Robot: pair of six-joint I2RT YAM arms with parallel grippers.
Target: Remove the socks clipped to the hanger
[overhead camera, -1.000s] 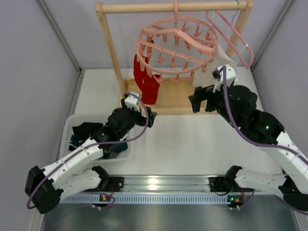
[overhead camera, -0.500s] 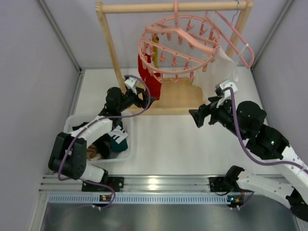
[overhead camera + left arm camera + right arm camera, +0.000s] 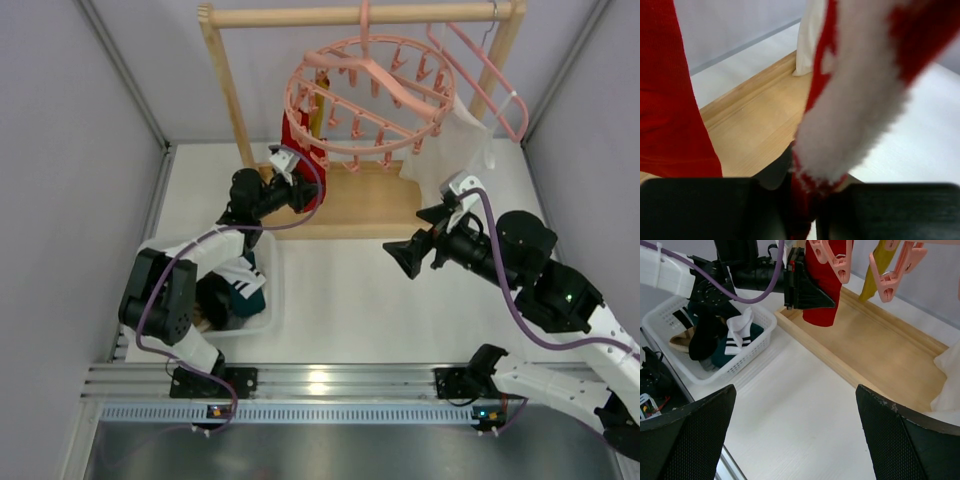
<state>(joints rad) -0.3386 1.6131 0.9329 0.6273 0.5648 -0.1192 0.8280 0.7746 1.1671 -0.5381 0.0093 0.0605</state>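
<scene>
Clearly the left fingers [image 3: 303,194] are pressed nearly together on the lower end of a red-and-white sock [image 3: 855,110]. Its red hem runs down into the narrow slot between them, while its fuzzy white stretch rises above and slightly to their right. Gripping so low lets them, I judge, tug the fabric out of its clip rather than work the clip itself. Just to the left of those fingers hangs a second red sock [image 3: 665,100], free of the grip, and beyond them lies the wooden rack base [image 3: 755,120]. Both red socks hang above them from the hanger [image 3: 292,100], the pink ring whose clips [image 3: 888,277] dangle in a circle, so the task's things sit over and ahead of the left fingers. The right fingers [image 3: 408,254] stand spread as wide as they go and hold nothing. They are well apart from the ring and point toward it across the tabletop [image 3: 805,415], probably waiting so the two arms do not crowd one sock. High ahead of them a mustard sock [image 3: 875,275] hangs clipped, with the white cloth bag [image 3: 947,370] off to their right. To their left, beneath the left arm, a white basket [image 3: 742,365] holds striped socks [image 3: 740,330] and others, placed close, it seems, for a short drop.
</scene>
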